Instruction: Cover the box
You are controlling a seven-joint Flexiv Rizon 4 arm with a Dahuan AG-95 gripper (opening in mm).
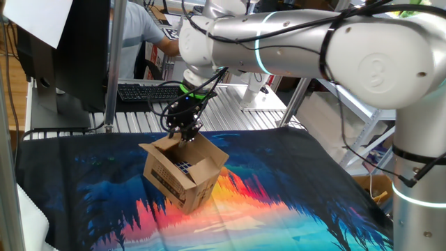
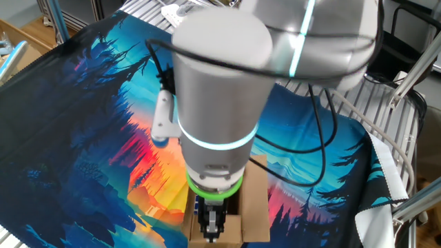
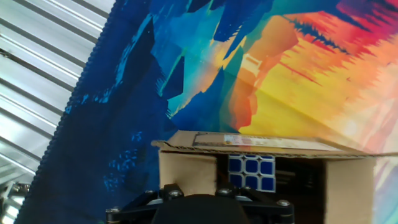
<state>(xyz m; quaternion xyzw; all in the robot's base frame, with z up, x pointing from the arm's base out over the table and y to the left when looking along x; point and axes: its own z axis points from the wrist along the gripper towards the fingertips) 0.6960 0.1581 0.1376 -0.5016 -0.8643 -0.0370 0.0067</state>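
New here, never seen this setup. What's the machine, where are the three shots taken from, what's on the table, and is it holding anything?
It is one silver robot arm with a small black gripper pointing down. Two pictures come from fixed cameras on different sides of the table; the third looks down from the hand itself. On the table lies a colourful forest-print cloth, and on it a brown cardboard box with its flaps up. The gripper hangs at the open top. Inside, the hand view shows a blue and white puzzle cube. The gripper seems to hold nothing; how its jaws stand is not clear.
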